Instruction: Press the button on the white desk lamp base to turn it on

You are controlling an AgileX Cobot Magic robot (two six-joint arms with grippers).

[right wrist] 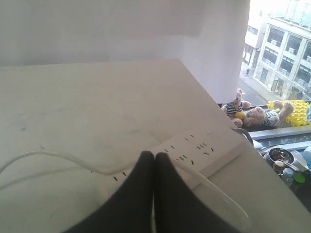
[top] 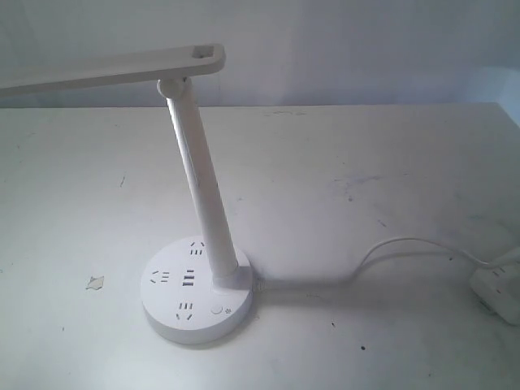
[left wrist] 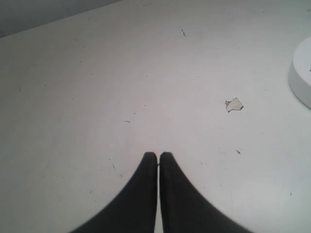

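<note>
On tabletop [top: 390, 122], seeing lamp [top: 199, 179] standing with button [top: 216, 309] on base [top: 166, 321] untouched; holding left claw [left wrist: 158, 156] clenched over bare surface, right claw [right wrist: 154, 155] clenched above power strip [right wrist: 204, 148].

Pwr strip [right wrist: 197, 145], cord [top: 422, 239], small chip [top: 95, 283] on scuffed white table [top: 366, 130].

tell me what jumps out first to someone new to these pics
The white desk lamp stands mid-table in the exterior view, column leaning, with the button on the near side of the base. Its cord runs right to a white power strip. The left gripper and right gripper are both shut, away from the lamp.
</note>
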